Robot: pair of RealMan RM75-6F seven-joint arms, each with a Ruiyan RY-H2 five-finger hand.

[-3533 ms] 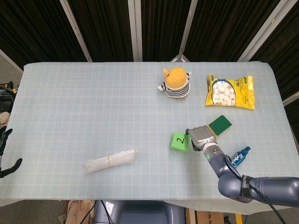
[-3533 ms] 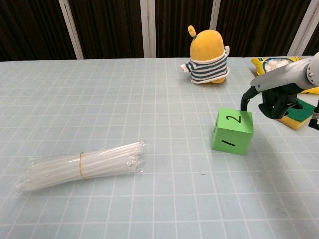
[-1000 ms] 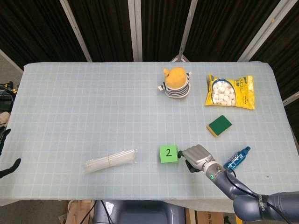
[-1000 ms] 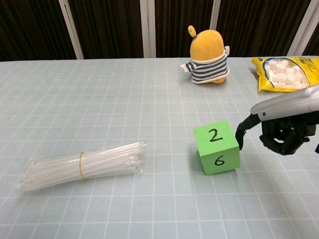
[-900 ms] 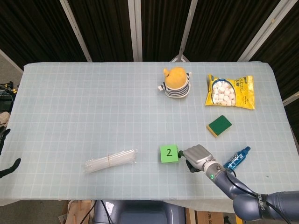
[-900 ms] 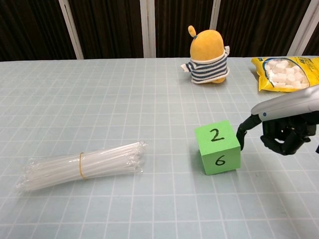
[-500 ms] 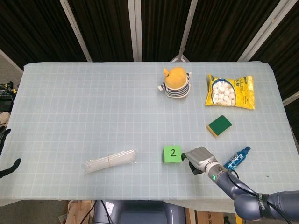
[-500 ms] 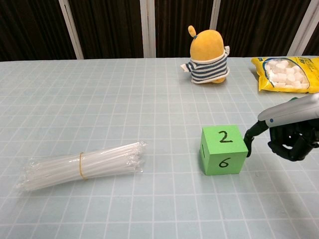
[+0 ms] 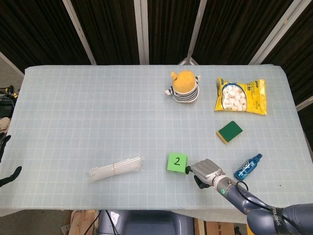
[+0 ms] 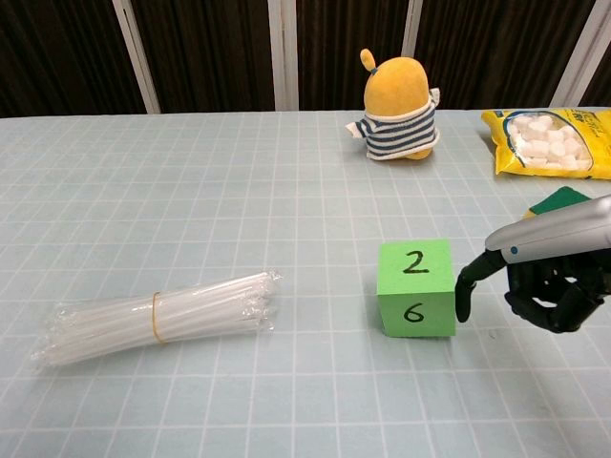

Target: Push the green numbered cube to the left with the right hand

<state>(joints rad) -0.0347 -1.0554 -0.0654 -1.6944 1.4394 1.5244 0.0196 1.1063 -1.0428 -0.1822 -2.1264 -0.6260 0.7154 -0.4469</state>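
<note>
The green numbered cube [image 9: 177,162] [image 10: 415,288] sits near the table's front edge, right of centre, with a 2 on top and a 6 on the face toward me. My right hand [image 9: 205,171] [image 10: 539,277] is just to its right. One outstretched fingertip [image 10: 465,298] touches the cube's right face low down, and the other fingers are curled under the palm. My left hand [image 9: 9,174] shows only as dark spread fingers at the far left edge of the head view, off the table and holding nothing.
A bundle of clear straws [image 9: 116,168] [image 10: 158,315] lies left of the cube. Behind are a yellow plush toy [image 9: 184,87] [image 10: 398,95], a marshmallow bag [image 9: 240,96] [image 10: 544,141] and a green sponge [image 9: 229,131] [image 10: 563,199]. A blue bottle [image 9: 248,167] lies right of my right hand.
The cube has slid left and toward the front edge since 3.5 s ago, turning so the 6 faces me. In the last half second it shifted slightly left, the right hand following.
</note>
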